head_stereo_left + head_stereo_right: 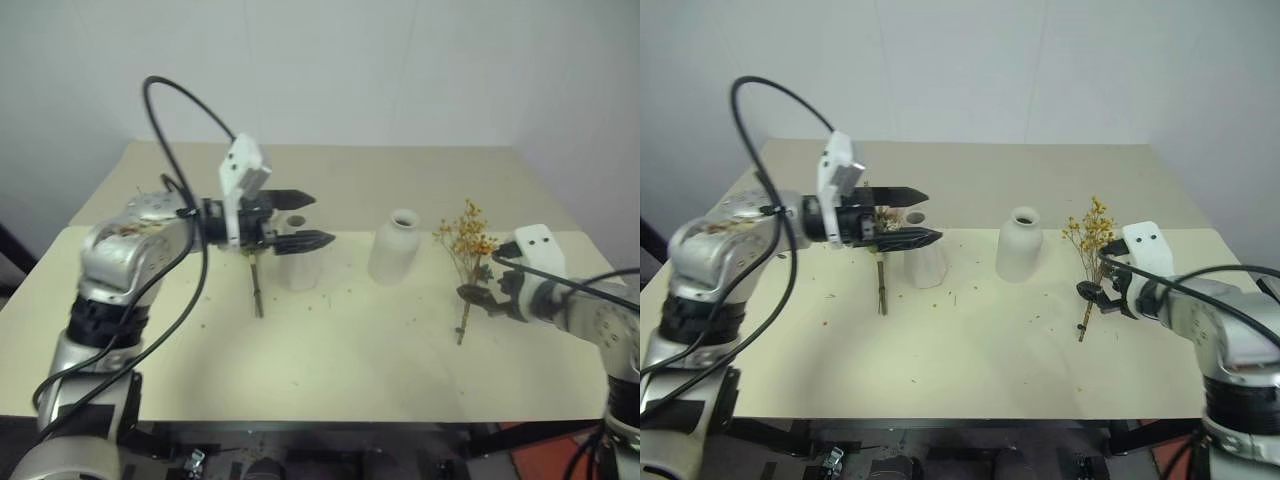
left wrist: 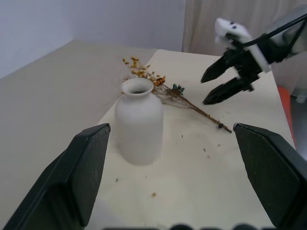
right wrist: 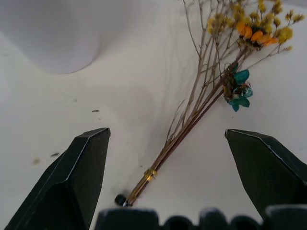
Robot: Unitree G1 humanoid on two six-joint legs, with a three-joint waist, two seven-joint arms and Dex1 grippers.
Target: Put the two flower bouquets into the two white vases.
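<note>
Fingers of your left gripper (image 1: 300,219) stand wide apart, empty, above the slim cone vase (image 1: 297,262); a rose bouquet stem (image 1: 257,290) lies beside it on the surface (image 1: 350,370). Rounded bottle vase (image 1: 394,247): matte white, narrow neck, upright at centre. Yellow spray (image 1: 468,255): thin, brittle, flat on the surface. Right gripper (image 1: 483,297) fingers spread over its stems. Risk: a hard pinch probably snaps dry stalks; narrow necks invite misses.
</note>
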